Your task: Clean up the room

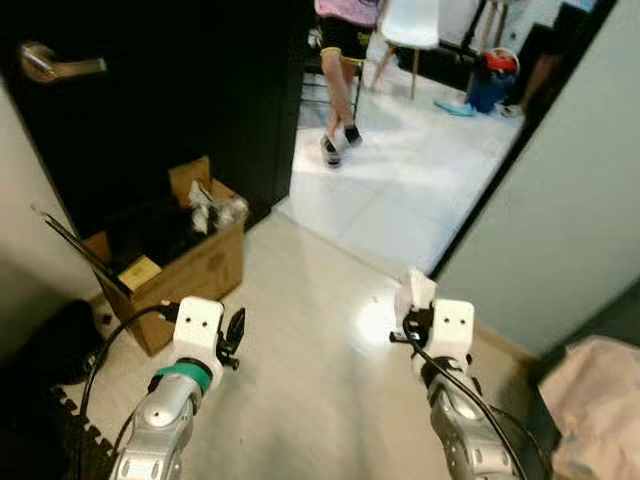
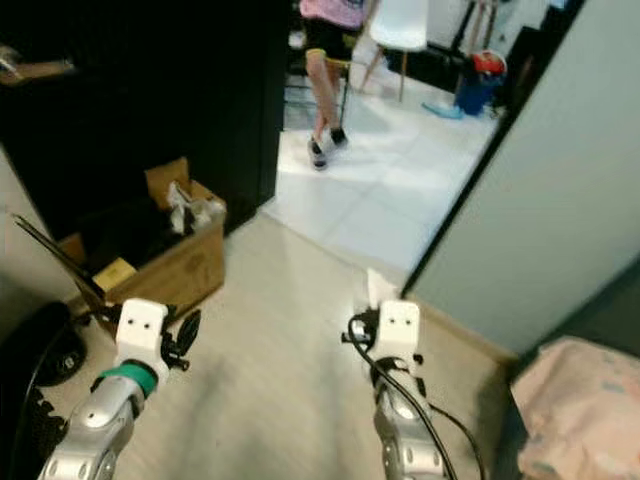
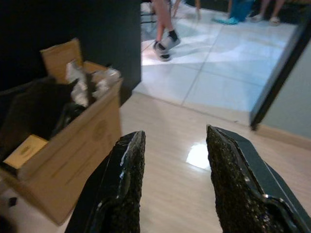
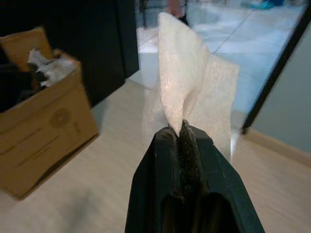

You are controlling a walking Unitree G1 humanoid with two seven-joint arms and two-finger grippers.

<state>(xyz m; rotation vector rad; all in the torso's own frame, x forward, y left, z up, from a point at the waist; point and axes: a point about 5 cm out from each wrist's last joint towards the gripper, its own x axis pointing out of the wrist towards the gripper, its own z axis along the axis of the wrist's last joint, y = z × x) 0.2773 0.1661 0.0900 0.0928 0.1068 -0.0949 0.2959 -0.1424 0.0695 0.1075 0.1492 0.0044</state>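
Beige floor [image 1: 310,330] mid-frame, cardboard box [image 1: 190,270] at left, right end effector [image 4: 182,133] pinching white sheet [image 4: 187,87], left end effector [image 3: 175,160] spread, people's legs [image 1: 340,90] at top.

One cardboard box [image 1: 190,268], one white foam sheet [image 4: 189,92], one white chair [image 1: 410,22], two people [image 1: 342,60].

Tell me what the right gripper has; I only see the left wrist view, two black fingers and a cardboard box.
Observer: The right gripper is shut on a white foam sheet.
Operator: Say where the box is relative to it.
Observer: The cardboard box sits on the robot's left, against the dark door.
Operator: Report anyone nearby.
Observer: Two people's legs stand on the tiled floor beyond the doorway.
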